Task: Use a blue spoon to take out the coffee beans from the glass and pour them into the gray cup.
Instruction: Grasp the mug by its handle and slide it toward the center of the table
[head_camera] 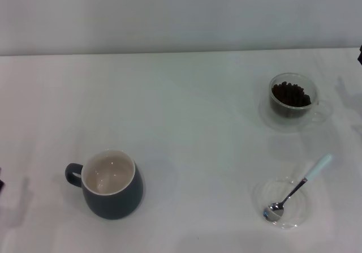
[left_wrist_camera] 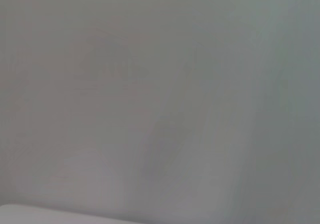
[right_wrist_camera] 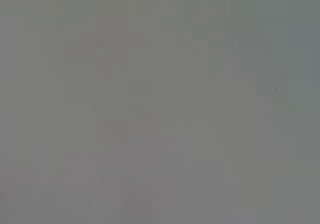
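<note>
The gray cup (head_camera: 111, 191) stands upright at the front left of the white table, its handle to the left and its creamy inside empty. The glass (head_camera: 292, 102) stands at the back right on a clear saucer and holds the coffee beans (head_camera: 291, 94). The blue spoon (head_camera: 298, 187) lies at the front right, its metal bowl resting in a flat clear saucer (head_camera: 281, 203) and its pale blue handle pointing back and right. Only dark slivers of the arms show at the far left and far right edges. Both wrist views show plain grey surface, the left one also a white edge at the bottom left.
The white table (head_camera: 186, 123) ends at a pale wall at the back. A second clear saucer (head_camera: 270, 119) lies under the glass.
</note>
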Robot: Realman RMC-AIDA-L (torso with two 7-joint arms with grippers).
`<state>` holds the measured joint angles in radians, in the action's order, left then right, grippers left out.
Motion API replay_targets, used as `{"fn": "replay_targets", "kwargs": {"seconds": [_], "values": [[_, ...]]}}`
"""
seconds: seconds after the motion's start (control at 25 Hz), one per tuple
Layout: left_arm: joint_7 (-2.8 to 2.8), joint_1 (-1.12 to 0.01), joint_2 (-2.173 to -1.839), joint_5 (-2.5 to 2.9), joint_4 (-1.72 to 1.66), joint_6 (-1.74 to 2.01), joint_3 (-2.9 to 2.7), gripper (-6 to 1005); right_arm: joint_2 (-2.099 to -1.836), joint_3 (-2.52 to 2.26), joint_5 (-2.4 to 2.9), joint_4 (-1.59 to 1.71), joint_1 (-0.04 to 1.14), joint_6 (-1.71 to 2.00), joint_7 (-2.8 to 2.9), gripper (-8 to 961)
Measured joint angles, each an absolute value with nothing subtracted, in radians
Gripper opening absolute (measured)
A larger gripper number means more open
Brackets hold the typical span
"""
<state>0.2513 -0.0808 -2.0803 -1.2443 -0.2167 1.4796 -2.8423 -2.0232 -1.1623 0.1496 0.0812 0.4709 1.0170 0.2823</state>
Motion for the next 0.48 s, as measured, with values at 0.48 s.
{"fn": "replay_targets", "kwargs": {"seconds": [0.48], "values": [[0.254, -0.052, -2.078, -0.952, -0.073, 1.515, -2.843, 878, -2.023, -1.167, 0.149, 0.107, 0.48, 1.017, 0.281, 768]]}}
